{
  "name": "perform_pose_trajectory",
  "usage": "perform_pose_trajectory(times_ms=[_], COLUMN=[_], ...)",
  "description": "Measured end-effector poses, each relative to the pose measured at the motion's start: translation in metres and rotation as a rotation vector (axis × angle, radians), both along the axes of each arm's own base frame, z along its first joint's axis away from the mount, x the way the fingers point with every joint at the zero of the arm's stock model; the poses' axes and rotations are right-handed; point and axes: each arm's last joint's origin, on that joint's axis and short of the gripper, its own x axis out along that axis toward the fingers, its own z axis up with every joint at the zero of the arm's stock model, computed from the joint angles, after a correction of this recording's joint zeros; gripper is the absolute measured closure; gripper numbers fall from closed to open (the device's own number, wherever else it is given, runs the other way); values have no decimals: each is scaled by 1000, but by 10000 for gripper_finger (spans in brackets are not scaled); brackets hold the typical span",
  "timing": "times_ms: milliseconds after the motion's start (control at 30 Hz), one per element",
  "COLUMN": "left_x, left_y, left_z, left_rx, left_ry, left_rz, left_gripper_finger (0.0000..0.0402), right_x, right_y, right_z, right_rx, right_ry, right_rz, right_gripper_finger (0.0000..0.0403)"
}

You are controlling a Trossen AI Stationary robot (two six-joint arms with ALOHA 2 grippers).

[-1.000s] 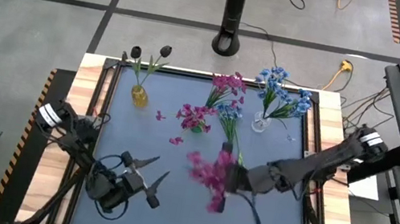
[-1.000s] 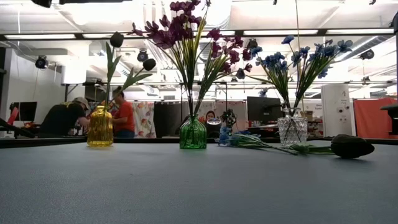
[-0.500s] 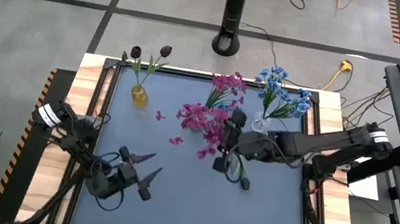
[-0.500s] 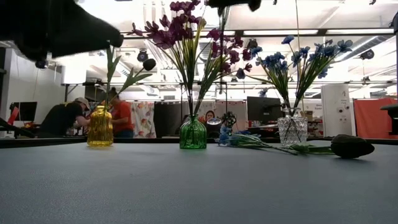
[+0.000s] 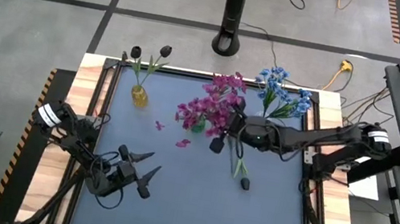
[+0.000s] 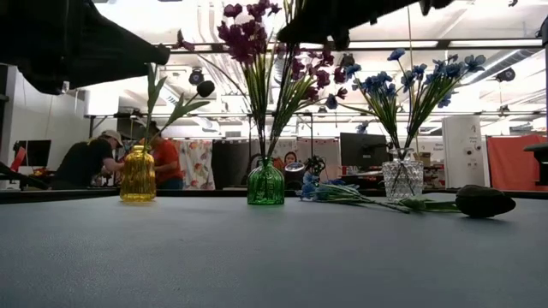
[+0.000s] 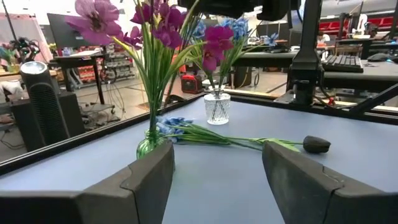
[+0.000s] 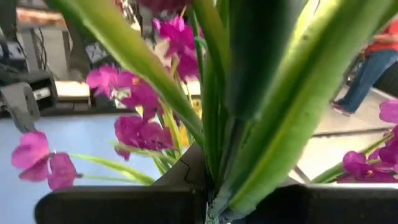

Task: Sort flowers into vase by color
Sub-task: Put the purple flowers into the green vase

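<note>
The right gripper [image 5: 222, 134] hangs above the green vase [image 6: 265, 183] at the far middle of the table [image 5: 169, 196]. Its fingers are pinched on the stem of a pink sprig [image 5: 198, 113]; the right wrist view shows green stalks clamped between the dark fingers with pink blooms beyond. The sprig's lower end is not yet visibly inside the vase neck.

Other task items: a yellow vase [image 5: 139, 96] holds dark buds [image 5: 150, 52] at the far left; a clear vase [image 5: 261, 123] holds blue flowers [image 5: 280, 93] at the far right. A blue sprig [image 7: 186, 130] and a dark bud [image 5: 243, 184] lie flat on the table near the green vase. Loose pink petals [image 5: 183, 143] lie on the cloth.

The left gripper [image 5: 142, 174] hovers well above the table near the front left, fingers spread and holding nothing.

Probable faults from this position:

1. Stem misses the narrow neck. Cause: the vase already holds a full pink bunch [image 6: 257, 38], leaving little free opening.
2. Vase tips or slides. Cause: sideways push from the stem or gripper against the crowded stalks.
3. Seated flowers are dragged out on retreat. Cause: leaves tangling with the held sprig.
4. More petals shed. Cause: blooms brushing each other.
5. Blue sprig disturbed. Cause: it lies just beside the vase base.
</note>
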Motion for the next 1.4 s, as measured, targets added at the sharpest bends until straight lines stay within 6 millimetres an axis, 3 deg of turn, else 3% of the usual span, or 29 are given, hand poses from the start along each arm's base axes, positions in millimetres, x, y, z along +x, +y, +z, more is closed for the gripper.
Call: perform_pose_trajectory(times_ms=[433,1400], left_x=[0,0], left_y=[1,1], left_z=[-1,-2], left_rx=[8,14], left_ry=[7,13], left_rz=[3,6], left_gripper_finger=[174,175], right_x=[0,12], right_y=[-12,-21], right_z=[-19,-37], right_rx=[-26,40], right_ry=[-30,-39], right_rz=[-35,-77], right_gripper_finger=[381,381])
